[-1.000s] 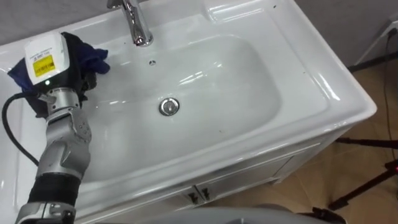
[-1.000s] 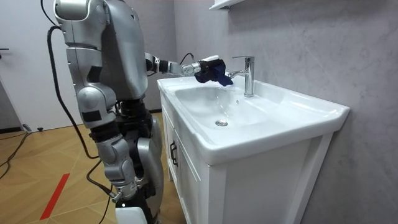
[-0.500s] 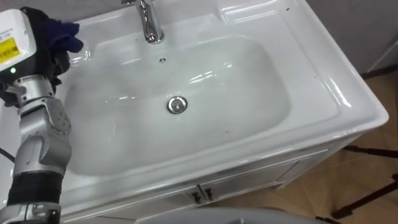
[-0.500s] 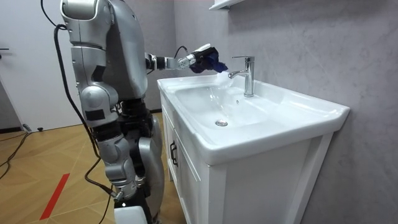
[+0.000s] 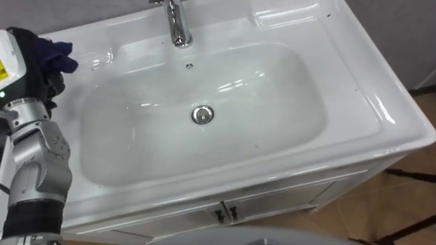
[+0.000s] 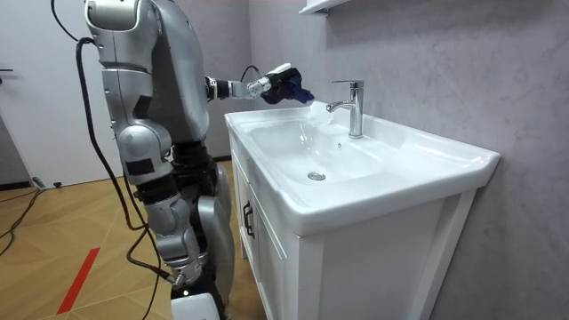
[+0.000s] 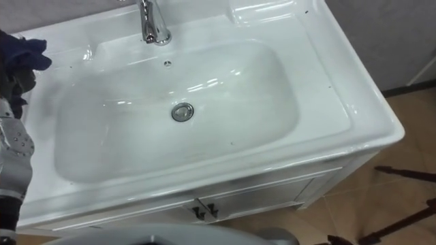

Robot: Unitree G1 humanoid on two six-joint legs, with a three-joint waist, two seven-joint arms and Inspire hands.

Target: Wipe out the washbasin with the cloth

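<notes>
The white basin [image 5: 371,109] lies before me, with a chrome tap [image 5: 178,26] at the back and a round drain [image 5: 202,114] in the bowl. My left hand [image 5: 28,62] is raised over the basin's left rim, shut on a dark blue cloth [image 5: 56,52]. The cloth [image 7: 22,46] bunches out of the hand towards the tap. In the room view the left hand [image 6: 269,84] holds the cloth [image 6: 294,89] in the air above the rim's back corner, left of the tap [image 6: 355,107]. My right hand [image 6: 180,269] hangs low at my side.
I stand close against the front of the white cabinet [image 6: 267,258] under the basin, whose two doors [image 5: 225,212] are closed. A grey wall [image 6: 444,62] runs behind the tap. Wooden floor [image 6: 62,231] lies behind me.
My left hand has lifted the cloth up and drawn it back from beside the tap towards the left rim. The head camera has shifted, so the basin sits further right in view.
</notes>
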